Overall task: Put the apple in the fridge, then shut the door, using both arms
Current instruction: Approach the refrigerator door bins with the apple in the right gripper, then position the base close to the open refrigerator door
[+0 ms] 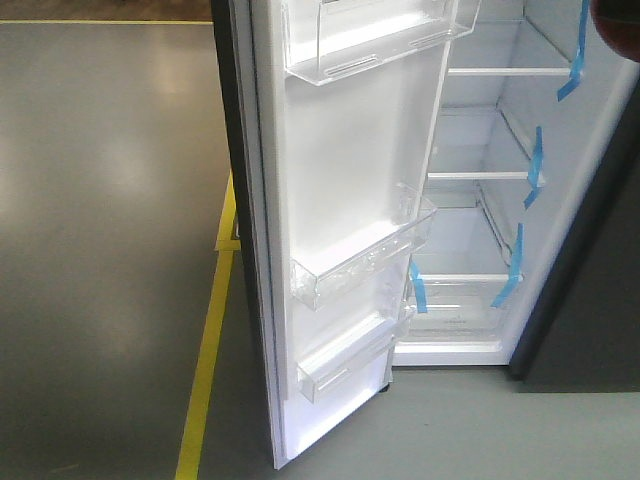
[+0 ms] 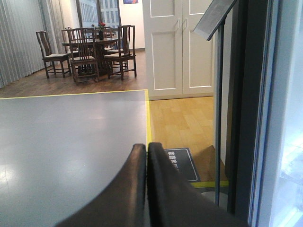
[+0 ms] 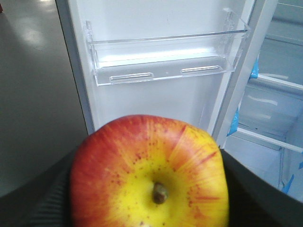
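Note:
The apple [image 3: 142,161], red with a yellow patch round its stem, fills the bottom of the right wrist view. My right gripper [image 3: 149,203] is shut on it, with a dark finger [image 3: 42,203] on either side. Beyond it is the open door [image 3: 156,104], whose white liner carries a clear bin [image 3: 165,61]. The fridge [image 1: 480,200] stands open, showing white shelves and blue tape strips [image 1: 533,165]. Its door [image 1: 340,200] swings out to the left. My left gripper [image 2: 147,147] is shut and empty, low over the grey floor, just left of the door's edge [image 2: 284,118].
A yellow tape line [image 1: 208,350] runs along the grey floor left of the door. A dark grey panel [image 1: 590,300] adjoins the fridge on the right. In the left wrist view a sign stand's pole [image 2: 218,109], a black floor mat [image 2: 182,163] and distant chairs [image 2: 80,54] appear.

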Available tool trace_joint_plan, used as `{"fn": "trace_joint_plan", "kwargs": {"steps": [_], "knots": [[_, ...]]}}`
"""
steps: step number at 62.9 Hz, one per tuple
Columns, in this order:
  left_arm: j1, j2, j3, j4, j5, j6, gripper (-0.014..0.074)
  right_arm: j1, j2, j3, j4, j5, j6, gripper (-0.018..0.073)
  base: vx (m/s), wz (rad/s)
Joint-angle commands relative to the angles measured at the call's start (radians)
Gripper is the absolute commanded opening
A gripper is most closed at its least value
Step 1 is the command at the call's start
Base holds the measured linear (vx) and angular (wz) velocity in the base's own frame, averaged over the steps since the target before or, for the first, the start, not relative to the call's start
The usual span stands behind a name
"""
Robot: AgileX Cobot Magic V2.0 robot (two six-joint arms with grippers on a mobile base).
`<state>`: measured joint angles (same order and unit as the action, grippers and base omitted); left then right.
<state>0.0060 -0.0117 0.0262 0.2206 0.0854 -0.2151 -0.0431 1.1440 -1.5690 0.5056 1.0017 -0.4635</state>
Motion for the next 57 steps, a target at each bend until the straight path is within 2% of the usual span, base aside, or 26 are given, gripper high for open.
{"fn": "trace_joint_plan", "kwargs": {"steps": [1, 57], "knots": [[-0.006, -0.015, 0.028, -0.007, -0.076, -0.002, -0.0007, -0.003, -0.017, -0.031, 0.030, -0.073, -0.011, -0.0009, 0.09, -0.02], [-0.006, -0.015, 0.028, -0.007, -0.076, -0.002, -0.0007, -0.003, -0.017, -0.031, 0.030, -0.073, -0.011, -0.0009, 0.07, -0.02]]}}
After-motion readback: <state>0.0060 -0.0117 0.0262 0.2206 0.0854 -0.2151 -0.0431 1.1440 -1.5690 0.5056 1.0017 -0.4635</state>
